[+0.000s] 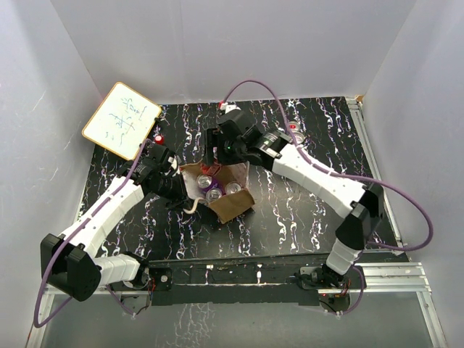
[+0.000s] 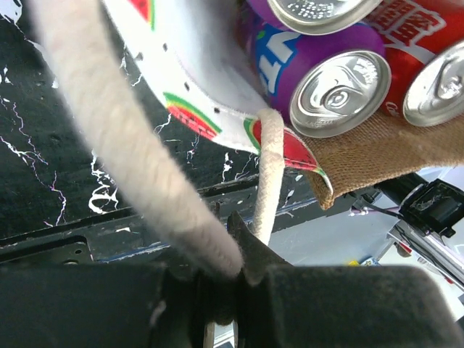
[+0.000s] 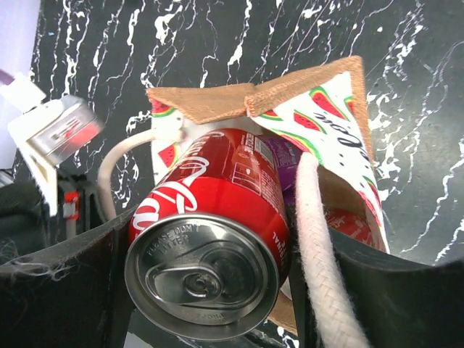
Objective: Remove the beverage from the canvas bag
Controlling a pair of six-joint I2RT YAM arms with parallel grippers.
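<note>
Rope handle (image 3: 313,217) and other cans (image 2: 341,90) seemingly crowd the canvas bag (image 1: 233,206).

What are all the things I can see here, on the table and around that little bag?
table: 1, black with white veins, under everything
whiteboard: 1, white with a pale rim, far left corner
canvas bag: 1, tan-brown with watermelon-print lining, table centre, mouth open
handles: 2, off-white rope, on the bag
cans: 3, red and purple with silver tops, in the bag
cables: 2, purple, one along each arm
arms: 2, white and black, reaching in from the near edge
left gripper: 1, black, shut on one handle
right gripper: 1, black, shut on a red can
</note>
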